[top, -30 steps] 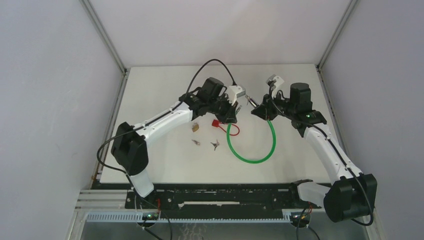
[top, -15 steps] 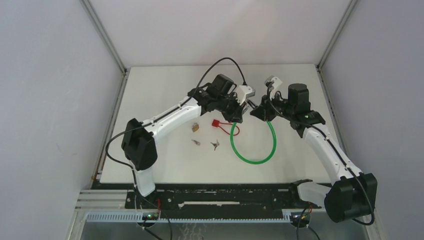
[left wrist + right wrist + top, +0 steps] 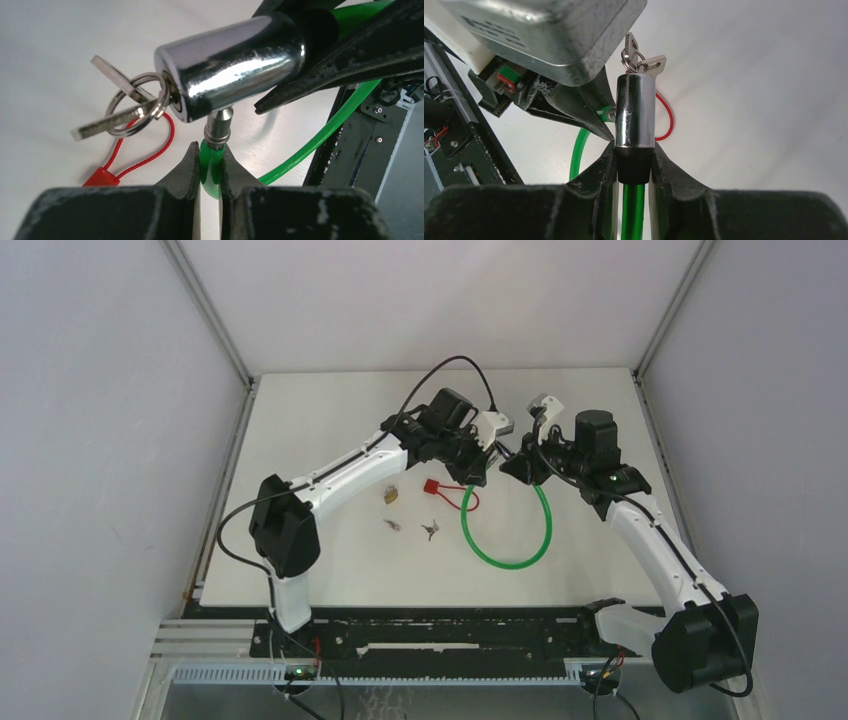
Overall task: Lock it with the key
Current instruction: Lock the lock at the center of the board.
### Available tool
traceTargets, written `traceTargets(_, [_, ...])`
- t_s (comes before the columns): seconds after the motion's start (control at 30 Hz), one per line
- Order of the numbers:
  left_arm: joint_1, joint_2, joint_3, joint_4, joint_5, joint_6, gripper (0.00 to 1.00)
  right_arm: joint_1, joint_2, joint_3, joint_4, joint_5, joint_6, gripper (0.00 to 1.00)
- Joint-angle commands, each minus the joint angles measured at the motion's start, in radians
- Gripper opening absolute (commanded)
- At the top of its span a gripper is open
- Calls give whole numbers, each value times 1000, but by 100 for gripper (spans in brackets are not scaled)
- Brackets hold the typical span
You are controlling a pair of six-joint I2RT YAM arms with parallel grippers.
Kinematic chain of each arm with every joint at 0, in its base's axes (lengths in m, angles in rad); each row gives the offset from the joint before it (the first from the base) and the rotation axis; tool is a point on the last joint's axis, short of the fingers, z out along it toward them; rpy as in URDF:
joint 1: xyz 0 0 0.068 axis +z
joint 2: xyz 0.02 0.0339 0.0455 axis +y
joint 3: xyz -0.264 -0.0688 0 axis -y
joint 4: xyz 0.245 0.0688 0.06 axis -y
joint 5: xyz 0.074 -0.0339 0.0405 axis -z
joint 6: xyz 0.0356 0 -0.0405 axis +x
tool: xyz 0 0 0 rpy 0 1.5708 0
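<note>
A red tag (image 3: 431,486) lay on the table (image 3: 330,420) left of centre. The left gripper (image 3: 210,155) was clenched on the end of the green cable (image 3: 320,135), its metal pin (image 3: 218,131) pointing crosswise at the side of the chrome lock barrel (image 3: 235,65). The barrel was held above the table between the arms, long axis in line with the right gripper (image 3: 634,152), which clasped its black collar (image 3: 634,170); the keys (image 3: 640,59) pointed away from it.

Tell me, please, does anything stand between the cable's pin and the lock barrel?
Nothing visible does. The left gripper grips the cable behind the pin, which sits at the lock barrel; the keys hang clear.
</note>
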Motion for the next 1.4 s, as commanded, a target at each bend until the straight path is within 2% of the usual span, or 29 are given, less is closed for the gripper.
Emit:
traceTargets(0.0, [-19, -3, 74, 12, 27, 8, 0, 12, -30, 6, 83, 12, -12, 0])
traceTargets(0.4, [-22, 15, 102, 7, 10, -13, 0, 41, -34, 3, 85, 104, -17, 0])
traceTargets(1.37, [-22, 17, 116, -11, 43, -12, 0, 77, -46, -11, 85, 200, -52, 0])
